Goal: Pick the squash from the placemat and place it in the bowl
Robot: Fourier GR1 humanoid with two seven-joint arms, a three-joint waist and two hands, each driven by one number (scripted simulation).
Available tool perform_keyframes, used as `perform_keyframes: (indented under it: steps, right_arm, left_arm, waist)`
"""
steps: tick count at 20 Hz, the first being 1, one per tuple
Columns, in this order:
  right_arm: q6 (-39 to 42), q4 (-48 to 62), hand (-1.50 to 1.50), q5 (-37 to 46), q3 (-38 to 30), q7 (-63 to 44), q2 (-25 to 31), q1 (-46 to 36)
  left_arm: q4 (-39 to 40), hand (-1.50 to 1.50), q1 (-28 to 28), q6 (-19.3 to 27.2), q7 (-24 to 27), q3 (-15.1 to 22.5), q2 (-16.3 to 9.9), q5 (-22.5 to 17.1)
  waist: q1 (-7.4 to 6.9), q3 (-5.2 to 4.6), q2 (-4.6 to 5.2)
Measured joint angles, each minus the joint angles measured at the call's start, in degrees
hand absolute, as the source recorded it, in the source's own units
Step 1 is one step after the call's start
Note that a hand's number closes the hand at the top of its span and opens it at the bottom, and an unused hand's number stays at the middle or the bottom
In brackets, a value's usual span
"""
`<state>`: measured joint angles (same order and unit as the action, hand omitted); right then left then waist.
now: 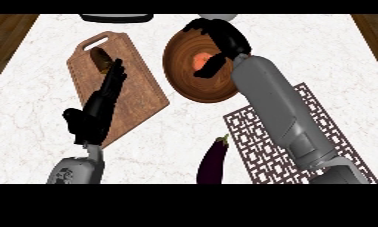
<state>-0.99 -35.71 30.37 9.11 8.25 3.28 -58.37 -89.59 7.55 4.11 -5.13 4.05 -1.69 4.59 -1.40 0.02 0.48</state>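
Head view, steep look down at a white marbled counter [310,46]; both forearms enter from the lower edge.

Right hand [225,38]: reaches up across the placemat [255,136] and sits over the wooden bowl [188,78]; fingers curl downward toward the bowl's inside; whether they grip anything, cannot tell, as the hand hides part of what lies under it. Between the thumb and the fingers, an orange patch shows inside the bowl, taken to be the squash [201,61]; most of it is visible; cannot tell whether it touches the fingers or rests on the bowl's floor.

Placemat: patterned lattice, lying under the right forearm, below the right hand and below the bowl; its upper edge is close to the bowl's rim.

Eggplant [214,161]: dark purple, lying on the counter just left of the placemat, well below the right hand, stem end upward.

Left hand [100,106]: lies over the wooden cutting board [144,81], fingers straight and stretched toward the far side, holding nothing; just beyond its fingertips a small brown item [100,57] lies on the board near the handle hole; identity unclear.

Far edge, beyond both hands: a dark-rimmed object [117,17], only partly in view.
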Motion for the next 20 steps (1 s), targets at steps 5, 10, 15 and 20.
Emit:
perform_keyframes:
  steps: [5,10,15,20]
  right_arm:
    - [0.2,1.1,-1.5,-5.0,-5.5,7.6,0.0,-0.6]
    - [0.4,-1.7,-1.5,-9.7,-10.4,8.4,0.5,-0.9]
    - [5.4,-4.7,-1.5,-14.7,-14.2,5.2,2.5,0.2]
    - [12.3,-6.5,-1.5,-20.0,-17.7,4.0,5.9,2.3]
  left_arm:
    - [0.8,0.0,0.4,-0.6,0.3,-0.6,-0.3,-0.5]
    - [1.1,0.0,1.0,-0.7,-0.3,-1.2,-0.7,-0.6]
    - [1.2,0.0,0.1,-0.5,0.6,-1.4,-0.6,-0.4]
    - [1.9,0.0,1.3,-0.8,0.3,-2.1,-0.8,-0.8]
  waist:
    - [0.21,0.01,-0.06]
    - [0.91,-0.01,-0.36]
    - [1.19,-0.02,-0.5]
    - [1.33,-0.02,-0.5]
